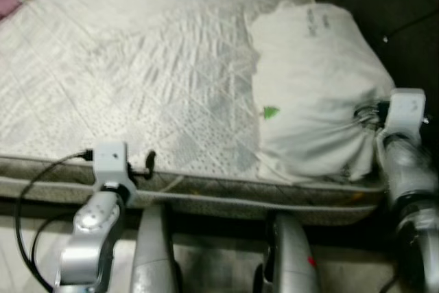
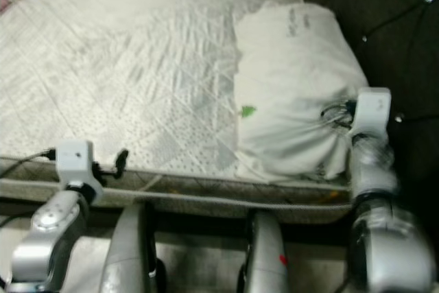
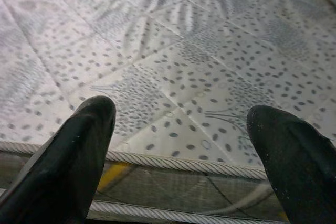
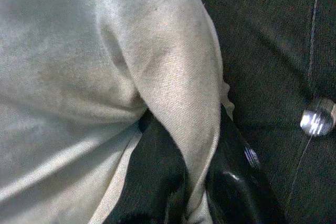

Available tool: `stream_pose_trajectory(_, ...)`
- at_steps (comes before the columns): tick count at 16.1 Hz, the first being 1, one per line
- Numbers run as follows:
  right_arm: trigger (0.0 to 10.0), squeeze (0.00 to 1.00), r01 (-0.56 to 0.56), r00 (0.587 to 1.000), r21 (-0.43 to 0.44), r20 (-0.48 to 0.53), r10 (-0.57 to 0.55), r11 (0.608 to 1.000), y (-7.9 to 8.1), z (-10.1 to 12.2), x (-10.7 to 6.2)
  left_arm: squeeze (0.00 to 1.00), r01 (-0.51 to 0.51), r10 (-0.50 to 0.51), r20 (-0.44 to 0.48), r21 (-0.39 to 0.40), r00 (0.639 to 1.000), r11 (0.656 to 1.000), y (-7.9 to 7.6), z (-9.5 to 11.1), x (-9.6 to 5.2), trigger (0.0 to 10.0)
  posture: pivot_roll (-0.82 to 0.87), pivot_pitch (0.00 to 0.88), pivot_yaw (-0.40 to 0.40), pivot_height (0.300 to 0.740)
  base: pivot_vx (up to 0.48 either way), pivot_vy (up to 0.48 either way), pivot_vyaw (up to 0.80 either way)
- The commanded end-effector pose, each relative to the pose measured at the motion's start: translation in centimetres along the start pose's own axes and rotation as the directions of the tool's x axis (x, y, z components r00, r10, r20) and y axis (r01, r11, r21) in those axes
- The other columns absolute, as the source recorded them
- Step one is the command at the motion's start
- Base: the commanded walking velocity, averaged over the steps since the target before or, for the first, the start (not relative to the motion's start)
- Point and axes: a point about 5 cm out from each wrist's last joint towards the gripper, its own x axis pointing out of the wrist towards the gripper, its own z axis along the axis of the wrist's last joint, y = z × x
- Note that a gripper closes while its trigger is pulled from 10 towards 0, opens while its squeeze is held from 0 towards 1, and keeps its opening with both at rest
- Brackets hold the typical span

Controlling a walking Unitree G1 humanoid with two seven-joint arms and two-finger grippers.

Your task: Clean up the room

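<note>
Right end effector (image 4: 197,182) clamped on a fold of the white pillow (image 1: 312,94), which lies at the mattress (image 1: 137,80) corner by the dark headboard (image 1: 401,12), likely to reposition it. Left end effector (image 3: 181,145) spread apart, idle at the mattress edge.

Two silver metal arms, rounded and glossy. A white box-shaped camera housing sits on each wrist, just behind the claw. A black cable loops back from the housing behind the left claw (image 3: 178,150). Claw fingers (image 3: 68,166) long, black, matte, blunt-tipped. Right claw (image 4: 197,182) fingers glossy black. Silver legs; one bears a small red mark.
</note>
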Motion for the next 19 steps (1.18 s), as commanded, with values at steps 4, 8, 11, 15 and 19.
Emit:
stream_pose_trajectory(4, 0.0, 0.0, -0.002, 0.987, -0.032, 0.159, 0.007, 0.999, 1.0, 1.1, -3.9, 0.0, 0.006, -0.006, -0.001, 0.018, 1.0, 1.0, 0.2, 0.0, 0.2, 10.0, 0.03, 0.038, 0.01, 0.536, 0.0, 0.0, 0.0)
stream_pose_trajectory(8, 0.0, 0.0, -0.114, 0.982, -0.025, 0.146, 0.117, 0.993, 4.0, 0.2, -8.4, 0.0, 0.005, -0.005, 0.004, 0.021, 1.0, 1.0, 0.3, 0.1, 0.2, 10.0, 0.03, 0.039, 0.011, 0.536, 0.0, 0.0, 0.0)
stream_pose_trajectory(11, 0.0, 0.0, -0.112, 0.984, -0.041, 0.137, 0.117, 0.993, 3.7, 0.3, -8.4, 0.0, -0.001, 0.001, 0.001, 0.025, 1.0, 1.0, 0.4, 0.0, 0.1, 10.0, 0.04, 0.038, 0.006, 0.536, 0.0, 0.0, 0.0)
stream_pose_trajectory(15, 0.0, 0.0, 0.084, 0.987, -0.116, 0.143, -0.067, 0.99, -2.4, 3.8, -1.8, 0.0, -0.023, 0.023, 0.007, 0.02, 1.0, 1.0, 0.4, 0.1, 0.4, 10.0, 0.03, 0.033, 0.001, 0.536, 0.0, 0.0, 0.0)
stream_pose_trajectory(19, 0.0, 0.0, 0.231, 0.961, -0.151, 0.192, -0.201, 0.961, -8.1, 9.1, 1.3, 0.0, -0.083, 0.082, 0.023, 0.058, 0.996, 0.995, 1.1, 0.3, 0.4, 10.0, 0.05, 0.027, -0.005, 0.536, 0.0, 0.0, 0.0)
